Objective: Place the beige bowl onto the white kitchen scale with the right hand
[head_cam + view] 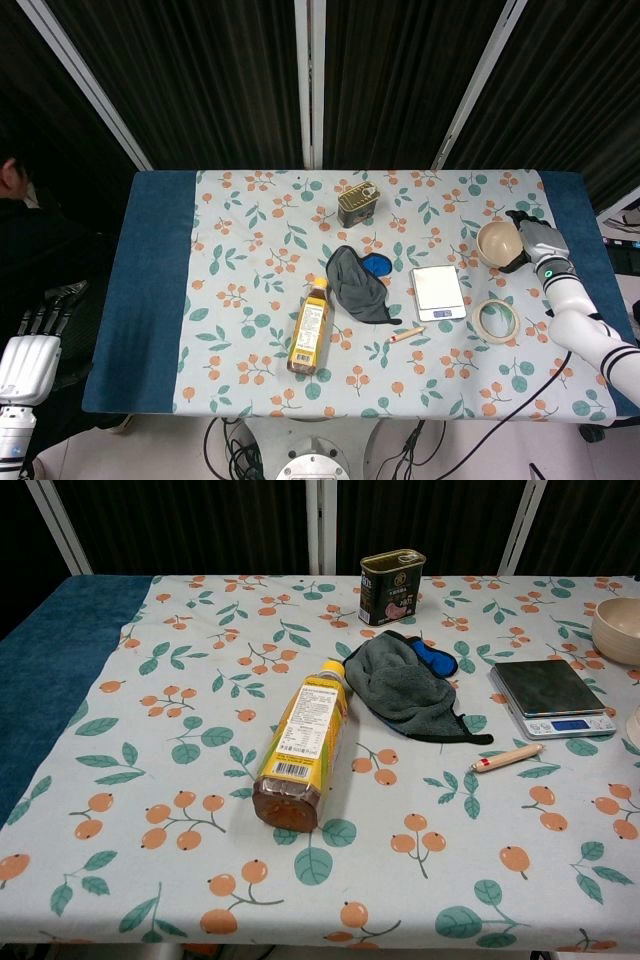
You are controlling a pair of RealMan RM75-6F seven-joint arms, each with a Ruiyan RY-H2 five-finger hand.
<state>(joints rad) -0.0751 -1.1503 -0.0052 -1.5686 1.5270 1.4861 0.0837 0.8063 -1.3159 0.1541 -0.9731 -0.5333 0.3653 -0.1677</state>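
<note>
The beige bowl (500, 243) stands upright on the flowered cloth at the right, behind the scale; the chest view shows only its left part (617, 630) at the frame edge. The white kitchen scale (438, 292) lies flat to the bowl's front left, also seen as scale (552, 697) with a blue display. My right hand (536, 243) is at the bowl's right rim, fingers spread and close to it; contact cannot be told. My left hand (30, 350) hangs off the table's left side, fingers apart and holding nothing.
A roll of tape (495, 320) lies in front of the bowl, right of the scale. A small wooden stick (406, 334), a dark cloth (356, 282), a yellow bottle (310, 328) on its side and a tin can (357, 204) sit further left.
</note>
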